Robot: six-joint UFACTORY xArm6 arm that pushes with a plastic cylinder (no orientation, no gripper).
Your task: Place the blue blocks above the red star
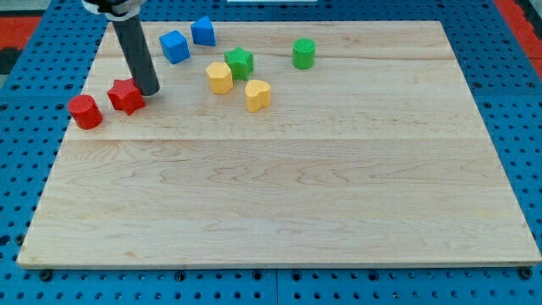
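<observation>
The red star (pixel 126 97) lies near the board's left edge, toward the view's top. My tip (pixel 149 90) stands just right of it, touching or almost touching it. A blue cube (pixel 174 47) lies up and to the right of the tip. A second blue block (pixel 203 31), with a pointed top, lies further right near the board's top edge. Both blue blocks are above and to the right of the red star, apart from it.
A red cylinder (pixel 85 112) lies left of the red star. A yellow hexagonal block (pixel 219 78), a yellow heart-like block (pixel 258 95), a green star (pixel 240 63) and a green cylinder (pixel 304 53) lie right of the blue blocks. The wooden board (pixel 279 203) rests on a blue pegboard.
</observation>
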